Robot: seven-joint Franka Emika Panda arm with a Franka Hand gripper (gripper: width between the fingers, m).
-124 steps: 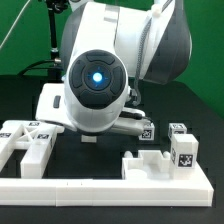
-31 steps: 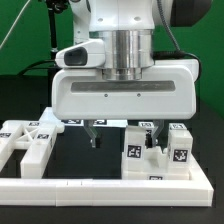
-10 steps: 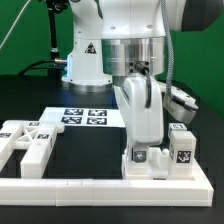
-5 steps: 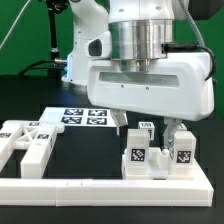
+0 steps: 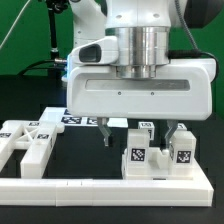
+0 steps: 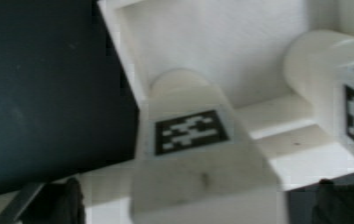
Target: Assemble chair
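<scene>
1. Hovering low with the claw (image 5: 137, 138) released, with fingers (image 5: 104, 134) spread wide to either side of a tagged post (image 5: 135, 156), gripping nothing.
2. Found at the exterior view's right: the chair (image 5: 158, 170), partly built, standing on the surface (image 5: 88, 160) against the rail (image 5: 70, 186). Found at the exterior view's left: loose parts (image 5: 28, 142).
3. Probably lining up on that post, or letting go of it; cannot tell which.
4. For a clean grip: centre the post between the fingers, checking against the wrist view, where it looks roughly centred.
5. Come straight down, with no sideways drift.
6. Close slowly, with pads flat on opposite faces of the post and square to them.
7. Mind the neighbouring post (image 5: 182, 150), just beside the far finger; likely to be nudged by a careless descent.
</scene>
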